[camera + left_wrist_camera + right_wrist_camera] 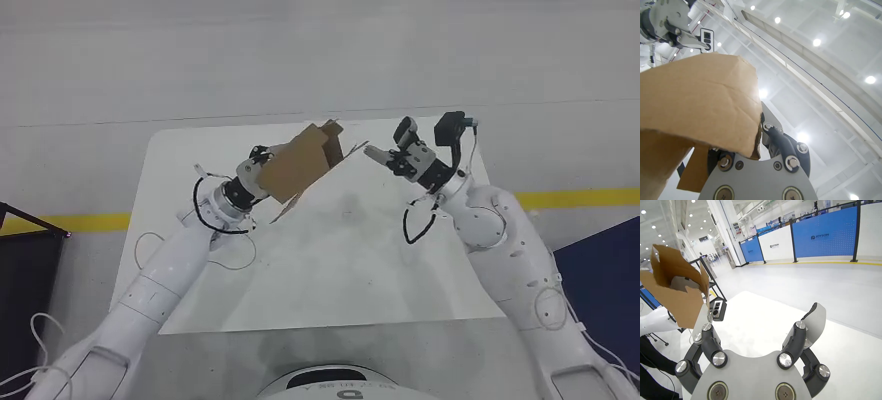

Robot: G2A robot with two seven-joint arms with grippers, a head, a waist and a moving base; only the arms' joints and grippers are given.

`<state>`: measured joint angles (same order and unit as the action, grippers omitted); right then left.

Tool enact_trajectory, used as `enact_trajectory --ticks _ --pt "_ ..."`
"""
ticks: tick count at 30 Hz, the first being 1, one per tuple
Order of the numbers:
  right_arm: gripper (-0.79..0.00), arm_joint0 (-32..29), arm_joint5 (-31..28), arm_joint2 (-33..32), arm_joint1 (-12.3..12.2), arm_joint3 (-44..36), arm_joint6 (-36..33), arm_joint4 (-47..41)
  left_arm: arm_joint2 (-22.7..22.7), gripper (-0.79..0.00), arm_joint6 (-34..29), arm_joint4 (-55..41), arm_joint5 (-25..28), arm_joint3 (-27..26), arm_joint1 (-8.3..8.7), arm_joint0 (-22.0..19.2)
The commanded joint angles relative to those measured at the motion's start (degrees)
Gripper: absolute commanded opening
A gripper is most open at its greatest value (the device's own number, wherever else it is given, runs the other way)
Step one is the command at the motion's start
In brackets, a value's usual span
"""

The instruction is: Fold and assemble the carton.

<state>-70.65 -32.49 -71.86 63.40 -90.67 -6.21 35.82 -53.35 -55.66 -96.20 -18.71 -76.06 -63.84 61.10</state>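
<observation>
Top view: creased brown cardboard carton [300, 165]

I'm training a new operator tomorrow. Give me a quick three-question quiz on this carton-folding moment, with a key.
1. True or false: the carton lies flat on the table.
2. Which gripper holds it? A left, B right, C both.
3. Fill in: the right gripper has its fingers ____.

Key:
1. False. It is held up above the table.
2. A. It is held by the left gripper.
3. Open.
</observation>
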Motion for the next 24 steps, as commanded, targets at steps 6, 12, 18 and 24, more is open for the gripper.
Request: enact_trajectory --ticks 6,12,18,24 --pt "0.000 -1.13 -1.59 -0.47 0.10 -2.63 2.29 0.94 -0.58 -0.785 0.35 2.45 0.00 -0.30 -0.47 0.96" --pt "0.000 -1.29 -1.01 0.29 0.21 -4.63 0.45 2.62 -0.81 -0.785 0.74 3.50 0.03 -0.09 -1.08 1.04" --pt "0.000 -0.57 -1.51 1.47 0.39 -6.03 -1.86 2.72 -0.66 -0.785 0.82 4.79 0.67 0.71 -1.82 0.79" --pt "0.000 1.24 -2.04 2.78 0.66 -5.88 -4.22 1.82 -0.15 -0.785 0.36 4.23 1.15 1.42 -2.87 0.20"
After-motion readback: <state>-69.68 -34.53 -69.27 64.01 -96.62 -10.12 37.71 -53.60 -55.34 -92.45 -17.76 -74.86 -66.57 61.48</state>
